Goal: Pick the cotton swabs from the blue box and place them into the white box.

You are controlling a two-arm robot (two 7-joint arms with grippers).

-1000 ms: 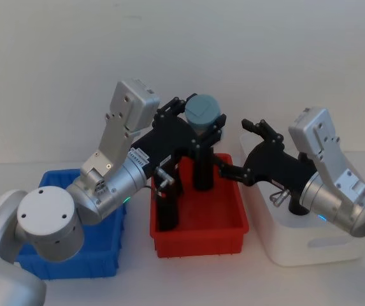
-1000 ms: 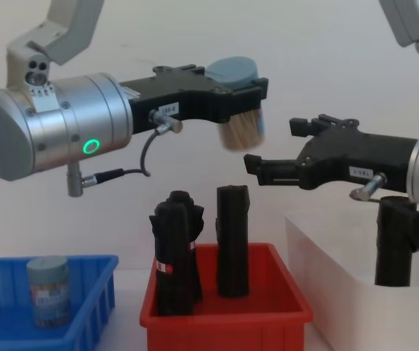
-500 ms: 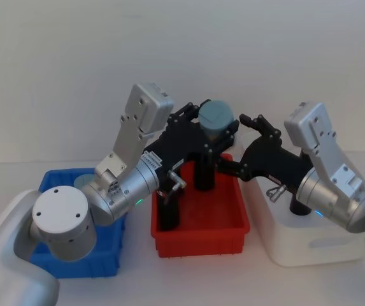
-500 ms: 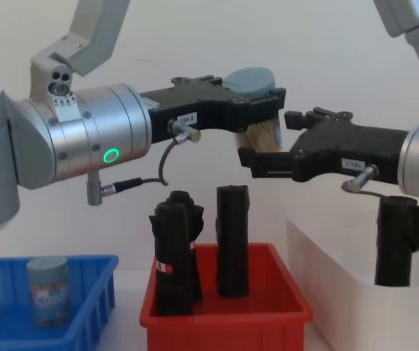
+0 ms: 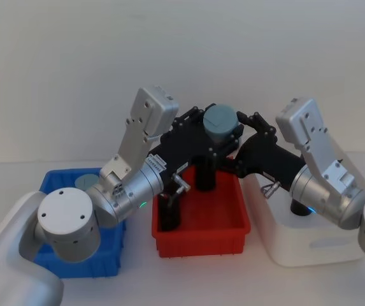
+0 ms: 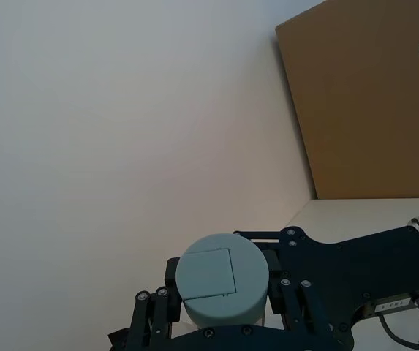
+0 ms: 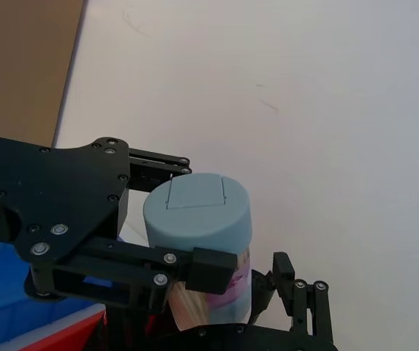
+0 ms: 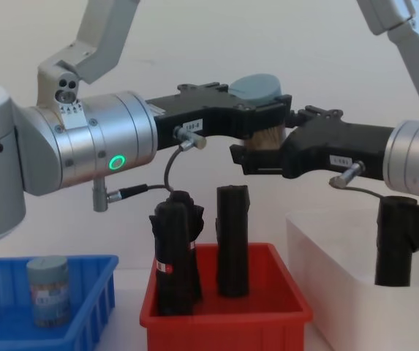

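Observation:
High above the red bin, my left gripper (image 8: 265, 117) is shut on a cotton swab tub (image 8: 257, 89) with a grey-blue lid; the same tub (image 5: 220, 121) shows in the head view, and its lid (image 6: 220, 274) faces the left wrist camera. My right gripper (image 8: 259, 148) reaches in from the right, open, with a finger on either side of the tub (image 7: 198, 212). Another tub (image 8: 48, 289) stands upright in the blue box (image 8: 92, 292) at the left. The white box (image 8: 326, 292) sits at the right, under the right arm.
A red bin (image 8: 224, 318) between the two boxes holds three tall black rolls (image 8: 231, 241), right beneath both grippers. Another black roll (image 8: 398, 241) stands in the white box. A bare wall rises behind the table.
My left gripper carried the tub to the right and a little forward. My right gripper moved left to meet it, and its fingers now straddle the tub.

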